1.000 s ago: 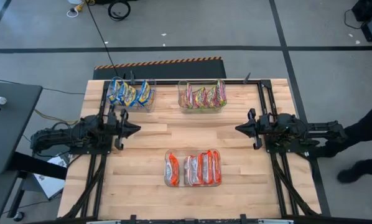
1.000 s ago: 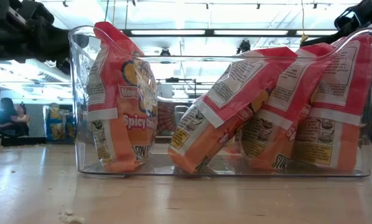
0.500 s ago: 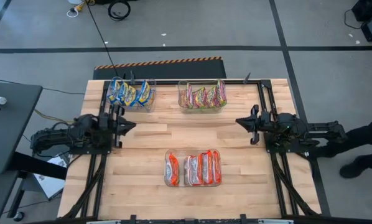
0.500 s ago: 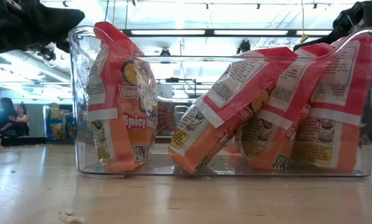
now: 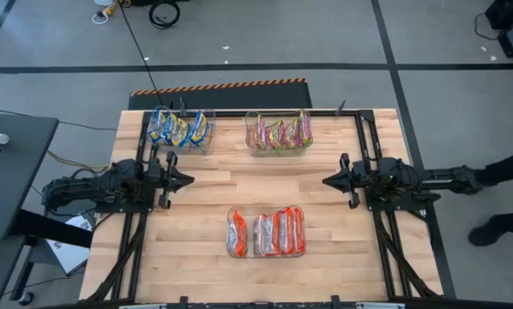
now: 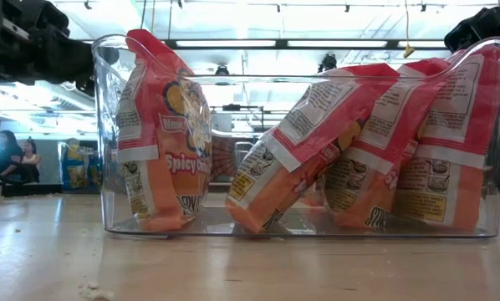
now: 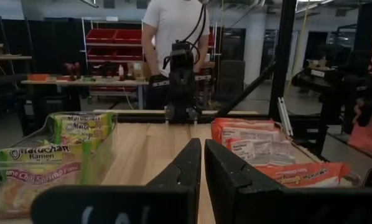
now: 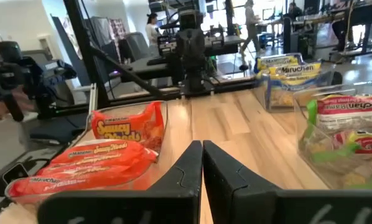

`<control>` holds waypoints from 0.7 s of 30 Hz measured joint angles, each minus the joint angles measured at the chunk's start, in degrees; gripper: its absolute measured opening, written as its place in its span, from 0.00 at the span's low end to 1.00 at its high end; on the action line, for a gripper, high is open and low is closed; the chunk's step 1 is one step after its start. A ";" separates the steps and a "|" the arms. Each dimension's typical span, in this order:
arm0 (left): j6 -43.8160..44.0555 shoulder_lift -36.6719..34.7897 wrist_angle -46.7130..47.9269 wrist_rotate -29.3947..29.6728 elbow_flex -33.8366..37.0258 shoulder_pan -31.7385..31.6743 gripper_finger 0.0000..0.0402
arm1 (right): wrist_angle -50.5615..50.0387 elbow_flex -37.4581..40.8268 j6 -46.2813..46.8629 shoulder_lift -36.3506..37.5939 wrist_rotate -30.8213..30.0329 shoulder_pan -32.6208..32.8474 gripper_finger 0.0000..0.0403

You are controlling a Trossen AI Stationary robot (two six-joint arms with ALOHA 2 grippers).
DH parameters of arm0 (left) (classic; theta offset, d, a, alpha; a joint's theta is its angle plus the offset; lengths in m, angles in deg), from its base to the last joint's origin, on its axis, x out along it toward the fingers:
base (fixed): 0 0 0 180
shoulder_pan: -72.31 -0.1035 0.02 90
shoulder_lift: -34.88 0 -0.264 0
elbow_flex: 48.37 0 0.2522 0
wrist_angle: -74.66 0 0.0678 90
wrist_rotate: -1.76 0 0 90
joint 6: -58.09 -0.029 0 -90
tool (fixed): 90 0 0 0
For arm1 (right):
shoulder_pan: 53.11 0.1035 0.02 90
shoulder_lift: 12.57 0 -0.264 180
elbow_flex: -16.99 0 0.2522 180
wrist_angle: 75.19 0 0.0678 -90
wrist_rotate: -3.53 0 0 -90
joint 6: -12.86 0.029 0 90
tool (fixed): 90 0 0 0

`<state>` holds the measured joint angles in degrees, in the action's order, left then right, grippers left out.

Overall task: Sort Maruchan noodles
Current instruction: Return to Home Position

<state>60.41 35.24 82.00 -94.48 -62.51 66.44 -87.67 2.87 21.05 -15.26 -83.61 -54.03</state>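
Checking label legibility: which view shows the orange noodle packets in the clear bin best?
Low view: the orange-red flat plastic noodle packets fill the frame inside the clear plastic bin, print readable. High view shows only their top edges; both wrist views catch them obliquely.

Low view: the orange noodle packets in their clear bin hide my tabletop beyond. High view: a person at three o'clock is cropped by the edge; packet print is unreadably small.
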 joint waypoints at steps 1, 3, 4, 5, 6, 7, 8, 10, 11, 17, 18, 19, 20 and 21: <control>0.01 0.00 0.01 0.00 0.00 0.00 0.07 | -0.04 0.00 0.03 -0.03 -0.03 0.08 0.05; -0.16 0.00 -0.07 0.04 0.00 0.00 0.07 | 0.02 0.00 0.22 -0.01 -0.12 0.06 0.05; -0.73 0.00 -0.35 0.18 0.00 0.00 0.07 | -0.01 0.00 0.23 -0.01 -0.22 0.06 0.05; -1.35 0.00 -0.86 0.64 0.00 -0.02 0.07 | 0.01 0.00 0.24 -0.01 -0.22 0.06 0.05; -1.47 -0.01 -1.44 1.39 0.00 -0.02 0.07 | 0.02 0.00 0.31 -0.01 -0.26 0.06 0.05; -1.26 0.00 -1.84 1.96 0.00 -0.02 0.07 | -0.01 -0.01 0.61 -0.01 -0.27 0.05 0.05; -0.96 0.00 -2.09 1.99 0.00 -0.02 0.07 | 0.01 0.00 0.74 -0.01 -0.29 0.04 0.05; 0.00 0.00 -2.21 2.01 0.00 -0.02 0.07 | -0.01 0.00 0.87 -0.05 -0.29 0.05 0.05; -0.07 0.00 -2.30 2.10 0.00 -0.02 0.07 | 0.00 0.00 0.88 -0.06 -0.29 0.04 0.05; -0.25 0.00 -7.35 4.07 0.02 -0.07 0.07 | 0.02 0.00 1.27 -0.08 -0.31 0.04 0.05; 0.72 -0.02 -8.07 4.08 0.02 -0.07 0.07 | 0.02 0.00 1.27 -0.18 -0.31 0.05 0.05; 2.24 -0.02 -8.60 4.21 0.02 -0.09 0.07 | -0.01 0.00 1.29 -0.28 -0.36 0.05 0.05; 2.76 -0.01 -9.25 4.64 0.02 -0.07 0.07 | 0.04 0.00 1.42 -0.53 -0.59 0.02 0.05; 2.85 0.00 -10.38 4.97 0.02 -0.07 0.07 | -0.07 0.00 2.13 -0.83 -1.36 0.01 0.05</control>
<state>63.26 35.24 71.63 -89.51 -62.49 66.38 -87.74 2.86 23.18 -16.09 -84.97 -54.03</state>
